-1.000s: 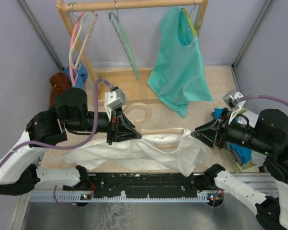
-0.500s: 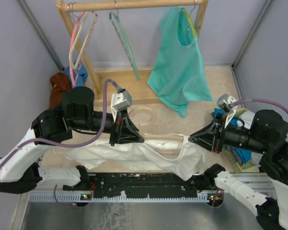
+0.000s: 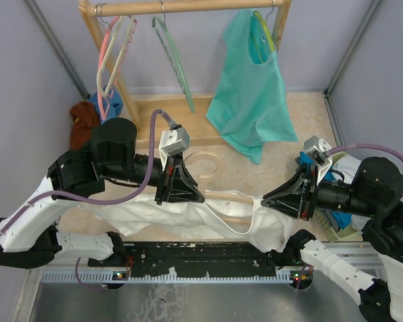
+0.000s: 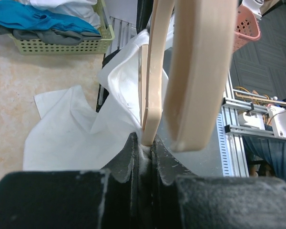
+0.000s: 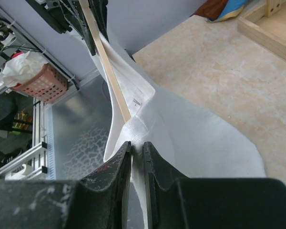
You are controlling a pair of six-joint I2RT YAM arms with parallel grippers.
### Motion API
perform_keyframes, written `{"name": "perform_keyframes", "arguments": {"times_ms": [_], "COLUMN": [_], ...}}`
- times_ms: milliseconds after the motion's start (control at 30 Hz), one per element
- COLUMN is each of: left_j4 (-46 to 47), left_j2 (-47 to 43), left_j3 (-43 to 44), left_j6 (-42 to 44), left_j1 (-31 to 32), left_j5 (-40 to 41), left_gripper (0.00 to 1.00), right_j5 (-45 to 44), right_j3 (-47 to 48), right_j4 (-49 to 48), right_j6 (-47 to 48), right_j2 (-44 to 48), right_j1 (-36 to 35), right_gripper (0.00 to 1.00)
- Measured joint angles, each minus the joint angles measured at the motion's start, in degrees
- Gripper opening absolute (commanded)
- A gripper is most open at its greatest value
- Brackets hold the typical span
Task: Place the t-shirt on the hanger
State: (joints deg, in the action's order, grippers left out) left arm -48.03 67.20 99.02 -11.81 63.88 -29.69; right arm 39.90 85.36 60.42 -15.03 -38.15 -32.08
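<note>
High above the table [image 3: 302, 131], left gripper [image 4: 143, 143] clamps hanger [image 4: 200, 71], right gripper [image 5: 137, 145] clamps t-shirt [image 3: 154, 215] (collar).

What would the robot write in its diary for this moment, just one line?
left gripper: shut on hanger | right gripper: shut on t-shirt neckline | hanger: partly inside t-shirt | task: not finished
</note>
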Motion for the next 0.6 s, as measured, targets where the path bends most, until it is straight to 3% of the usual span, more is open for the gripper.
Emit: {"name": "perform_keyframes", "arguments": {"times_ms": [167, 233, 433, 600], "left_j4": [-0.02, 0.07, 0.87, 2.27], "left_j2": [0.52, 0.66, 0.81, 0.92], "left_j3": [0.59, 0.59, 0.94, 1.90], "left_j6": [0.00, 0.00, 0.00, 0.00], "left_j1": [0.02, 0.04, 0.04, 0.04], "left_j5": [-0.48, -0.50, -0.50, -0.50], "left_gripper": [0.00, 0.00, 0.00, 0.00], "right_j5": [2.16, 2.86, 4.68, 5.64], "right_j3": [-1.42, -1.86, -3.91, -4.76], "right_j4": [-1.81, -2.23, -3.06, -3.76], "right_j6": [-0.52, -0.72, -1.07, -1.11], "right_j2": [0.61, 0.61, 0.59, 0.55], "right_j1": [0.00, 0.00, 0.00, 0.00], "right_gripper": [0.32, 0.34, 0.34, 0.24]}}
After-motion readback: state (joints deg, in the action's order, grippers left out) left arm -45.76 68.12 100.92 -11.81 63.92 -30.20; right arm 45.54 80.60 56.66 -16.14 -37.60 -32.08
